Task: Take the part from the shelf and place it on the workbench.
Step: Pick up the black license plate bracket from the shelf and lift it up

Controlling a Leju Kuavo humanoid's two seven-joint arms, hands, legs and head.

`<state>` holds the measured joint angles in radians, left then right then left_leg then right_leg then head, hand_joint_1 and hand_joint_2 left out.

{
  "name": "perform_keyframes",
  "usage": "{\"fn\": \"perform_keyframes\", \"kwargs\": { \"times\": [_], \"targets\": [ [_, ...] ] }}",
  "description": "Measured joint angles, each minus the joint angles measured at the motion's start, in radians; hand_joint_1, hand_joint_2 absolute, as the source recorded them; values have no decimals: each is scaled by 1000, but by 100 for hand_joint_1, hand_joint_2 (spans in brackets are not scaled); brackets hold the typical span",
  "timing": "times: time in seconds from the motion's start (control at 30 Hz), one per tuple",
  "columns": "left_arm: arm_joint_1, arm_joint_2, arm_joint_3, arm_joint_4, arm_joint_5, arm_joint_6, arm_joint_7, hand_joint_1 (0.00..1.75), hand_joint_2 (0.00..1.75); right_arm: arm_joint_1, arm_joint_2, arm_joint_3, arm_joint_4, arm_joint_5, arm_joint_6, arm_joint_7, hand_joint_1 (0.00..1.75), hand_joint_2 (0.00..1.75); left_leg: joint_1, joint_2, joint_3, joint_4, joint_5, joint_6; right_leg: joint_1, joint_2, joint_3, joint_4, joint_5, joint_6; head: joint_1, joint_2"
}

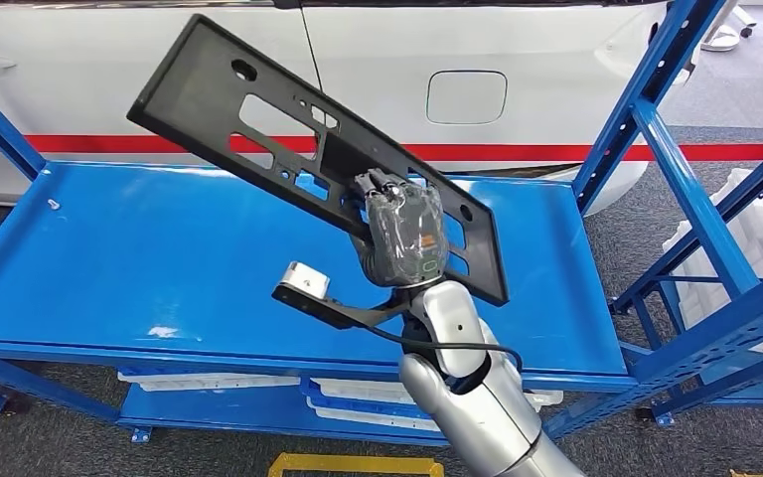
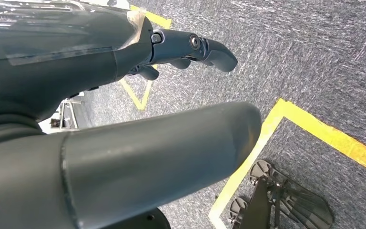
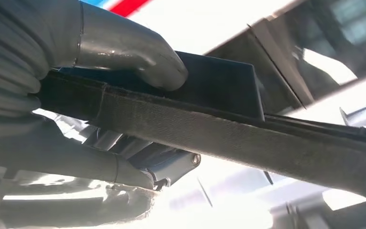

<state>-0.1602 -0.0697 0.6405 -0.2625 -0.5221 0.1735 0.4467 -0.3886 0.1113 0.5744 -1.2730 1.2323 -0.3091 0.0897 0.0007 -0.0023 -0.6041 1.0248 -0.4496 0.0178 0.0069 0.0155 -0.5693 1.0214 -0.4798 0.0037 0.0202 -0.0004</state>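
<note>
A: Hanging at the nine o'clock side, the left robot hand [image 2: 124, 95] is gripping nothing, its fingers [image 2: 205, 47] stretched out above the floor [image 2: 314, 71].

B: And the part [image 1: 258, 129]?

A: It is tilting above the blue shelf [image 1: 109, 258], the right robot hand [image 1: 402, 234] clamping its edge toward three o'clock. Pickup seems done; carrying and placing on the workbench is remaining.

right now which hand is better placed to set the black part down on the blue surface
Right. The right hand already grips the black part, tilted above the blue shelf surface; in the right wrist view its thumb presses on it. The left hand hangs over the grey floor, holding nothing.
</note>
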Motion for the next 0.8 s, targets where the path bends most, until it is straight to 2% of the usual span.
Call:
{"fn": "perform_keyframes", "kwargs": {
  "times": [0.03, 0.13, 0.27, 0.4, 0.53, 0.8],
  "targets": [
    [0, 0, 0, 0, -1, 0, 0, 0, 175, 0, 0, -6, -26, -49, -2, -29, 175, 175, 0, 0, 0, 0, 0, 0, 0, 0, 0, 0, 0, 0, 0, 0],
    [0, 0, 0, 0, -3, -1, 0, 0, 175, 0, 0, -21, -91, -272, 19, -148, 175, 175, 0, 0, 0, 0, 0, 0, 0, 0, 0, 0, 0, 0, 0, 0],
    [1, 0, 0, 0, -8, -1, 0, 0, 175, 0, -1, -38, -154, -669, 143, -317, 175, 175, 0, 0, 0, 0, 0, 0, 0, 0, 0, 0, 0, 0, 0, 0],
    [1, 0, 0, 0, -16, 17, 0, 0, 175, -2, -1, -47, -179, -952, 283, -389, 175, 175, 0, 0, 0, 0, 0, 0, 0, 0, 0, 0, 0, 0, 0, 0],
    [3, 0, 4, 0, -9, 25, 0, 0, 175, -6, -1, -48, -185, -1066, 332, -403, 175, 175, 0, 0, 0, 0, 0, 0, 0, 0, 1, 0, 0, 0, 0, 0],
    [15, 0, 31, 0, 8, 13, 0, 0, 175, -6, 2, -42, -199, -1136, 330, -429, 175, 175, 0, 0, 0, 0, 0, 0, 0, 0, 1, 0, 0, 0, 0, 0]
  ]
}}
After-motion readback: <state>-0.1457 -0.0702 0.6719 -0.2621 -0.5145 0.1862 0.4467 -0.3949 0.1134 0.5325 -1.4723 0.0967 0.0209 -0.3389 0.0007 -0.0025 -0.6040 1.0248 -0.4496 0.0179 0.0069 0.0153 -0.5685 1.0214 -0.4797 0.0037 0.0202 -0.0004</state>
